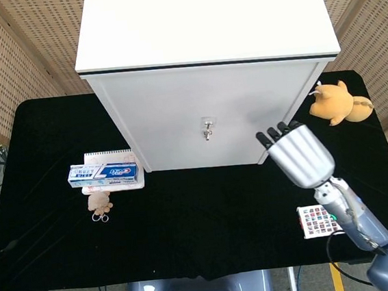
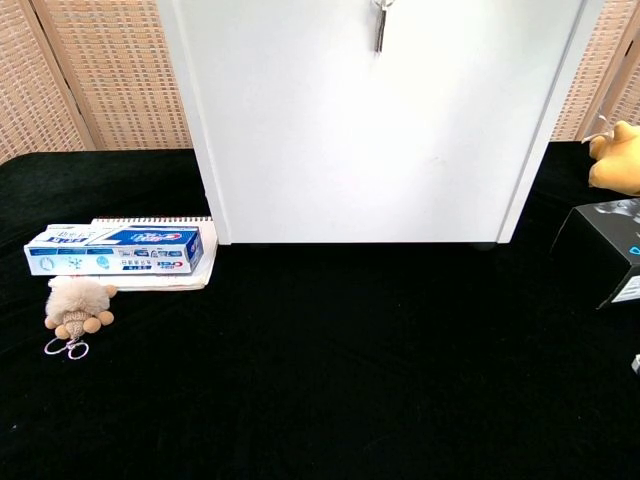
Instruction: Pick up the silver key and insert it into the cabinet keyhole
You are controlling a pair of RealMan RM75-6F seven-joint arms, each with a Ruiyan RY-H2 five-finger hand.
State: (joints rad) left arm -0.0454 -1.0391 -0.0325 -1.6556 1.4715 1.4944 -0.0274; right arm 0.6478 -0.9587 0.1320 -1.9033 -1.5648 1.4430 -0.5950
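Note:
The silver key [image 1: 207, 128] sticks in the keyhole on the white cabinet [image 1: 177, 113] front, with a second key dangling below it. In the chest view the hanging key [image 2: 381, 26] shows at the top edge of the cabinet door [image 2: 380, 130]. My right hand [image 1: 296, 153] hovers to the right of the keyhole, near the cabinet's front right corner. It holds nothing, and its fingers [image 1: 275, 134] point toward the cabinet. My left hand is not visible in either view.
A toothpaste box [image 1: 104, 172] lies on a notebook at the left, with a small plush keychain [image 1: 100, 203] in front of it. A yellow plush toy [image 1: 337, 101] sits at the right, a black box [image 2: 610, 250] near it, and a colour card [image 1: 316, 220] under my right forearm.

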